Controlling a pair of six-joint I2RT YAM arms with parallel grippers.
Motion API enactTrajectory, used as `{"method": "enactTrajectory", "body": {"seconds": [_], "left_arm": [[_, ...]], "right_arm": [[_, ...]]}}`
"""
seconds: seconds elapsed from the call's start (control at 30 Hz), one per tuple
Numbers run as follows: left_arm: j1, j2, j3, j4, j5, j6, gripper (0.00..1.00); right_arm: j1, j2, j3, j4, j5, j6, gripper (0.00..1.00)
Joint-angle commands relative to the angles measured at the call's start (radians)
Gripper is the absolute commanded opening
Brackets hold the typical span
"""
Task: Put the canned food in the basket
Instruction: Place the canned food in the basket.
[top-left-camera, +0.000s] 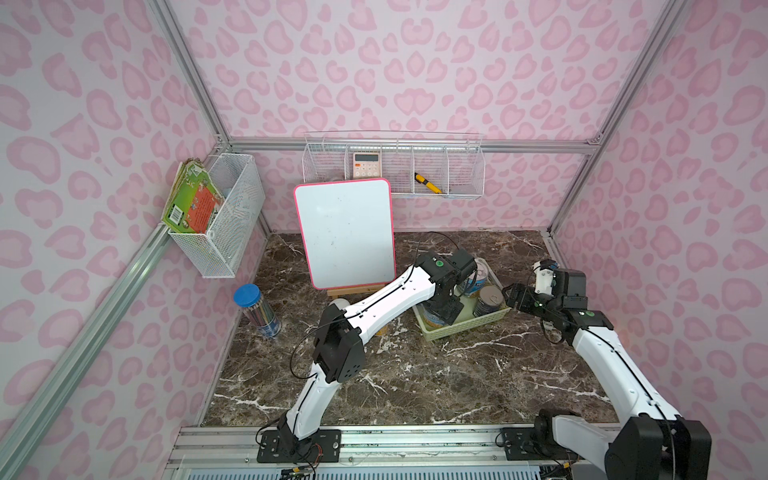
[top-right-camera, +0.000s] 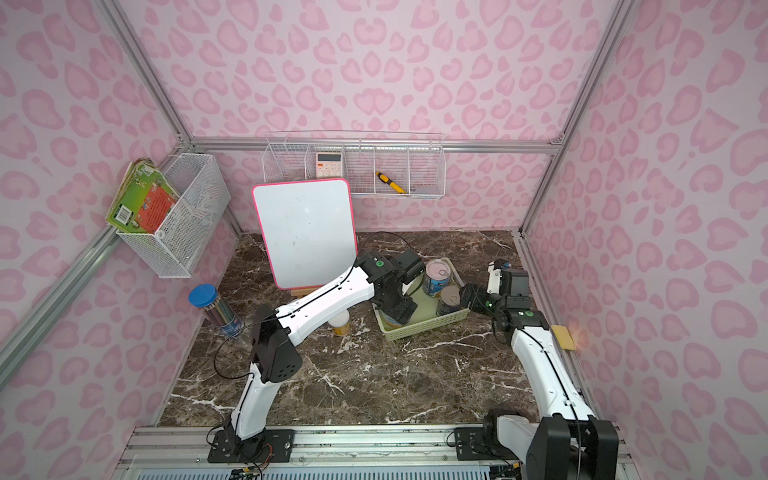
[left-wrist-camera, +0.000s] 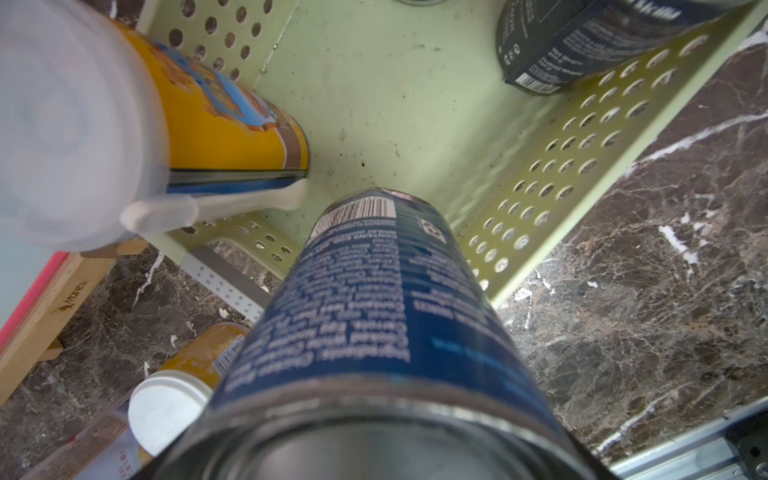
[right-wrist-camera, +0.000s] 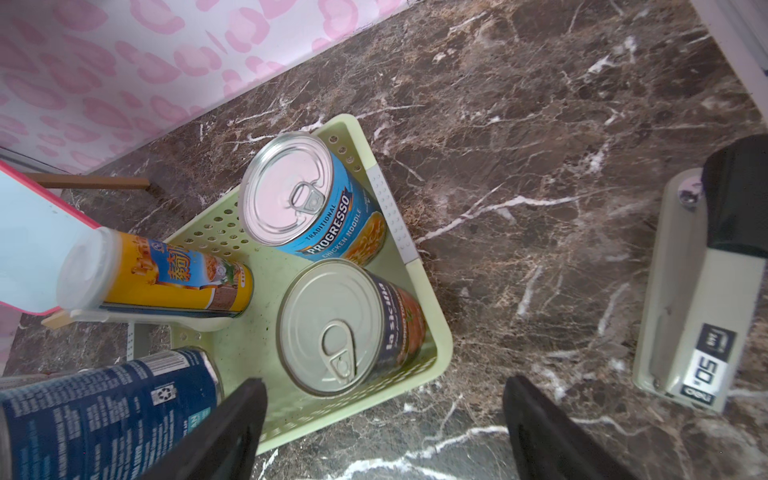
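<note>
Where the dark blue cylindrical metal can (left-wrist-camera: 374, 291) has its base still above the floor of the pale green perforated plastic basket (left-wrist-camera: 582, 137), its long axis runs straight up toward the left gripper (top-left-camera: 442, 306), which sits directly over it. The fingers are hidden, so it cannot be told whether the jaws clamp the can or merely surround it. Three other cans stand upright in the basket: a light blue soup can with a silver pull-tab top (right-wrist-camera: 307, 199), a dark-labelled can with a silver pull-tab top (right-wrist-camera: 336, 324) and a yellow can with a translucent lid (right-wrist-camera: 166, 278). A yellow can with a white plastic lid (top-right-camera: 340, 322) stands outside, upright on the brown marble table (top-right-camera: 374, 374), just beside the basket's end on the left arm's side and under that forearm. The left arm is nearer, so the next pick probably falls to it, approached from above along the vertical axis. The right gripper (right-wrist-camera: 382, 415) hovers at the basket's opposite end, jaws wide apart and empty, well apart from that can.
</note>
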Motion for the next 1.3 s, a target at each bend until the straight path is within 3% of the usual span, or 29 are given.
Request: {"method": "enactTrajectory", "body": {"seconds": [0.0,0.27,0.4,0.77,1.03,1.17,1.27], "left_arm": [[0.001,0.01,0.023,-0.022,-0.002,0.008,0.0],[0.003,0.053,0.034,-0.07,0.034,0.018,0.0],[0.007,0.074,0.051,-0.093,0.056,0.015,0.07],[0.02,0.119,0.075,-0.141,0.073,-0.013,0.52],[0.019,0.099,0.077,-0.143,0.065,-0.03,0.66],[0.019,0.097,0.078,-0.141,0.06,-0.034,0.83],[0.02,0.091,0.079,-0.143,0.049,-0.043,0.9]], "right_arm": [[0.002,-0.001,-0.007,0.031,-0.013,-0.016,0.92],[0.015,0.005,-0.012,0.04,-0.022,-0.021,0.94],[0.022,0.005,-0.008,0.036,-0.02,-0.026,0.94],[0.033,0.003,-0.007,0.031,-0.015,-0.036,0.95],[0.034,0.02,-0.008,0.03,-0.004,-0.039,0.95],[0.034,0.028,-0.006,0.031,0.0,-0.041,0.96],[0.034,0.035,-0.007,0.03,-0.004,-0.042,0.96]]}}
